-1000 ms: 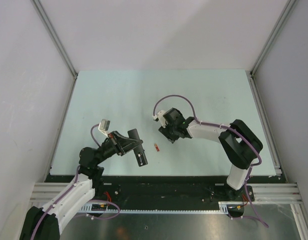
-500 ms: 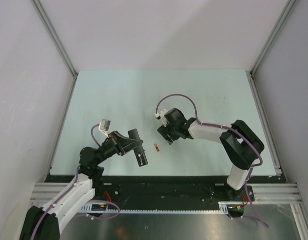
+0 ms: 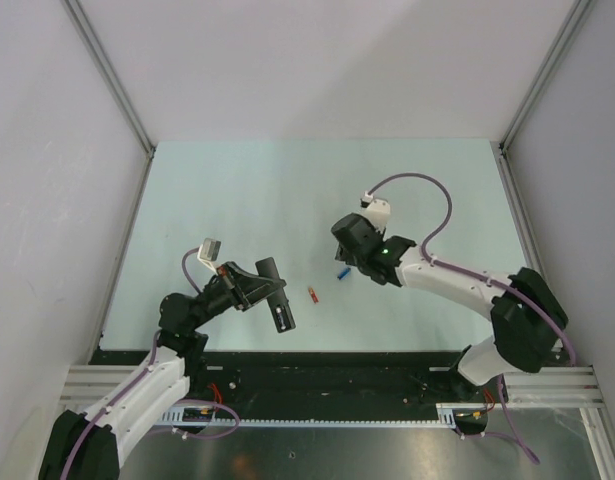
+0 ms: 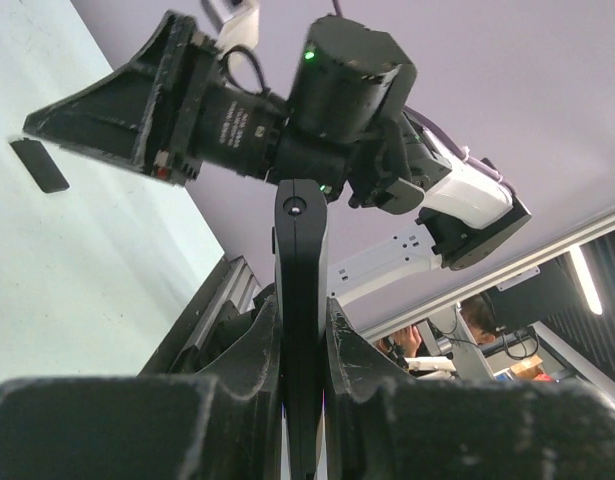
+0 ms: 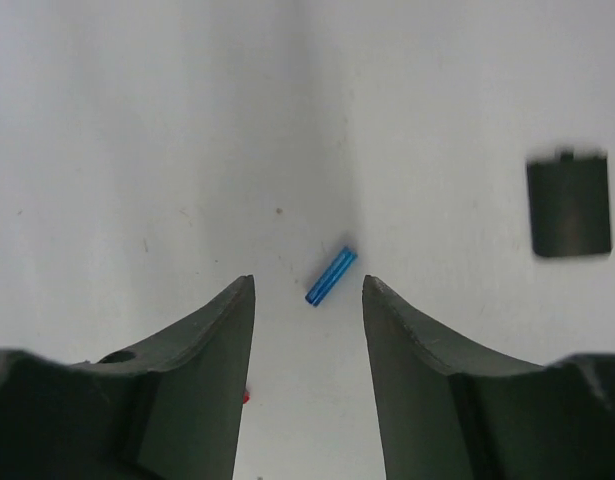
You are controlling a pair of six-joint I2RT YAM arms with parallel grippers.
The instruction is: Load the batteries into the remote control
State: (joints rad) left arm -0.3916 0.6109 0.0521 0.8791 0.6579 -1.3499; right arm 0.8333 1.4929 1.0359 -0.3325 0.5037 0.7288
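Note:
My left gripper is shut on the black remote control and holds it above the table's near left; in the left wrist view the remote stands upright between the fingers. A bright blue battery and a red-orange battery lie on the table between the arms. My right gripper is open and empty, hovering above the blue battery, which lies just beyond its fingertips. A sliver of the red battery shows beside the left finger. The purple-blue and dark batteries are out of view.
A small black rectangular cover lies flat on the table to the right of the right gripper; it also shows in the left wrist view. The right arm's wrist is close in front of the remote's tip. White walls enclose the table.
My right arm swung right and its wrist turned; the gripper has risen. The blue battery now shows on the table. The left arm and remote have not moved.

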